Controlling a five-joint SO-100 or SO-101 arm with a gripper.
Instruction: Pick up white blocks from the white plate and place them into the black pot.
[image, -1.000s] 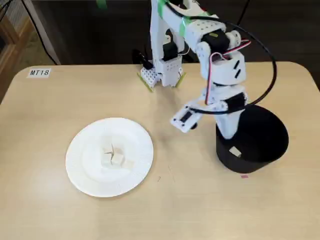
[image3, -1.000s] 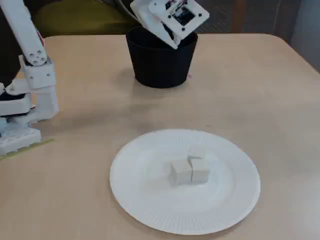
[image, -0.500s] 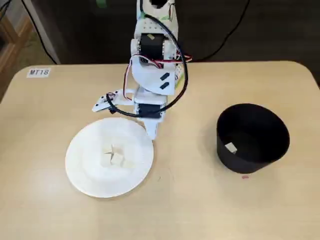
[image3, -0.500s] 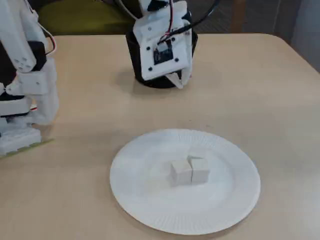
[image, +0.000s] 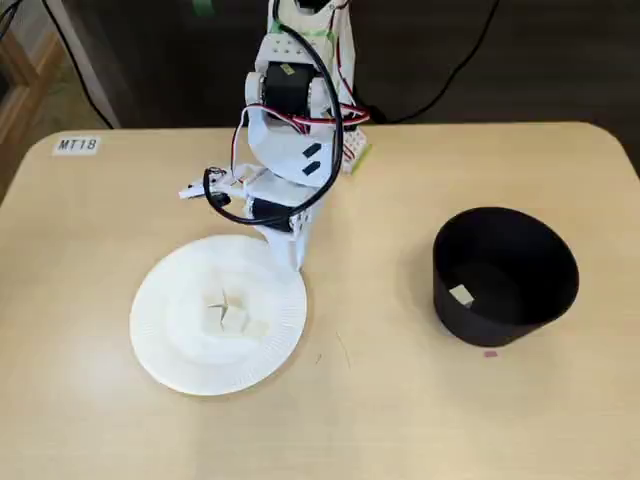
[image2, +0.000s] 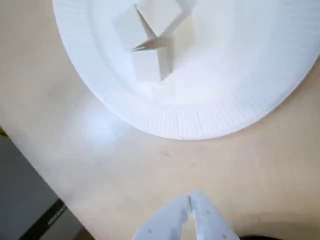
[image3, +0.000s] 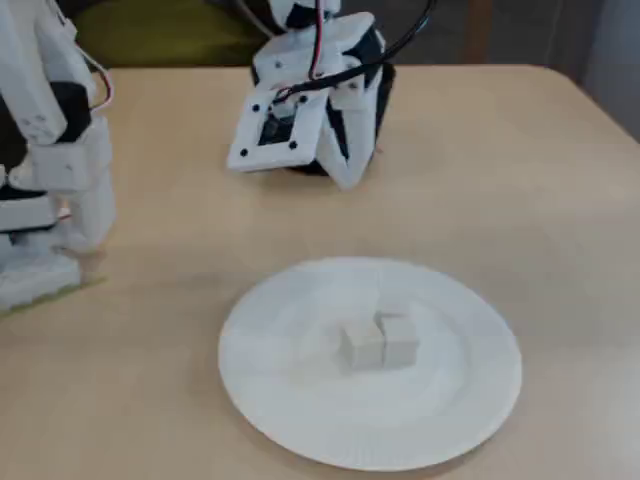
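While gripper (image2: 190, 200) (closed) nears white plate (image: 160, 345), label (image: 78, 145) far.

Even, soft light from above; shadows under the arm (image: 290, 180) and beside the pot (image: 505, 275) are faint. The plate (image2: 210, 120) is nearly blown out in the wrist view, its ribs barely readable. All views look slightly soft, perhaps from compression.

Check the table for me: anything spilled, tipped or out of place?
Nothing stands out. The white blocks sit clustered on the white plate, one block lies inside the upright black pot.
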